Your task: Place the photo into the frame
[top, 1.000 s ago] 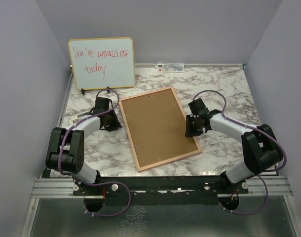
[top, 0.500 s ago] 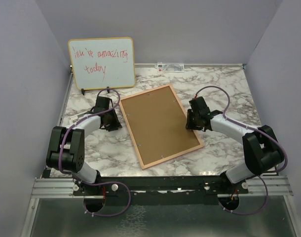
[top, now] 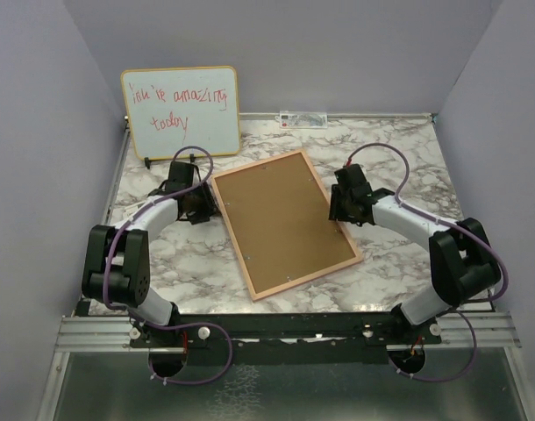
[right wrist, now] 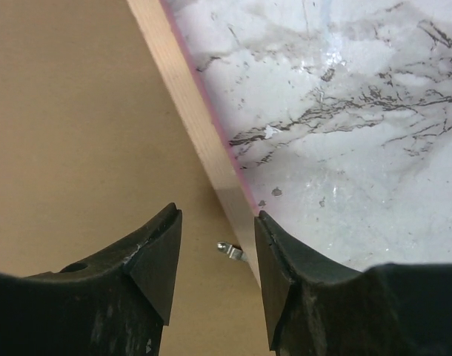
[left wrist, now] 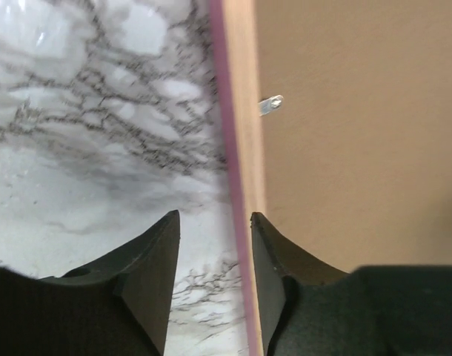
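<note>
The frame (left wrist: pixel 243 111) lies face down and slightly askew in the middle of the marble table (top: pixel 399 158), its brown backing board (top: pixel 285 224) up. The photo is not in view; I cannot tell whether it is under the board.

The left gripper (left wrist: pixel 215 216) straddles the left border and the right gripper (right wrist: pixel 217 213) the right border. Both have their jaws spread and pinch nothing.

Any lift seems to call for both closing on the wooden border alone, level with each other, clear of the small metal tab (left wrist: pixel 270 104).

The border is thin, pale pinkish wood with a flat top. The board looks matte and fibrous, and the tabletop glossy and probably slippery. A whiteboard (top: pixel 180 111) stands at the far left.
</note>
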Controlling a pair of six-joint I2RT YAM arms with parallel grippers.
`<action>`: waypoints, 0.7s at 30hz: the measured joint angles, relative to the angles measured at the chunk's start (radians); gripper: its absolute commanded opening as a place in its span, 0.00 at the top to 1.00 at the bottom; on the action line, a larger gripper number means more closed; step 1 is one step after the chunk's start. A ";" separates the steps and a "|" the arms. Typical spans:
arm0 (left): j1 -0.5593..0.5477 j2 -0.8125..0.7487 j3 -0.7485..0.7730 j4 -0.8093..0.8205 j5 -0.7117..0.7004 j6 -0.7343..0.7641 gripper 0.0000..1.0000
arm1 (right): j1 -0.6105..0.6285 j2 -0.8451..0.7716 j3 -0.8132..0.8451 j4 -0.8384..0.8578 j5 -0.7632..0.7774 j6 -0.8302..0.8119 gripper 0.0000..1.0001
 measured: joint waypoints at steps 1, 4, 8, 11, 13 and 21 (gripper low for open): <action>0.000 0.000 0.014 0.001 0.006 0.000 0.49 | -0.003 0.015 0.003 -0.006 0.001 0.001 0.51; 0.000 0.000 0.070 0.012 0.017 0.001 0.44 | -0.009 0.036 0.010 -0.016 -0.004 0.002 0.51; 0.000 0.041 0.177 0.062 0.019 0.004 0.40 | -0.011 0.074 0.099 -0.014 -0.061 0.011 0.51; -0.004 0.138 0.285 0.114 0.021 0.010 0.38 | -0.013 0.132 0.202 0.020 -0.162 0.043 0.53; -0.010 0.214 0.357 0.145 0.021 0.017 0.37 | -0.013 0.181 0.257 0.074 -0.250 0.087 0.54; -0.055 0.549 0.680 0.214 0.038 0.086 0.32 | -0.012 0.425 0.407 0.246 -0.455 0.309 0.55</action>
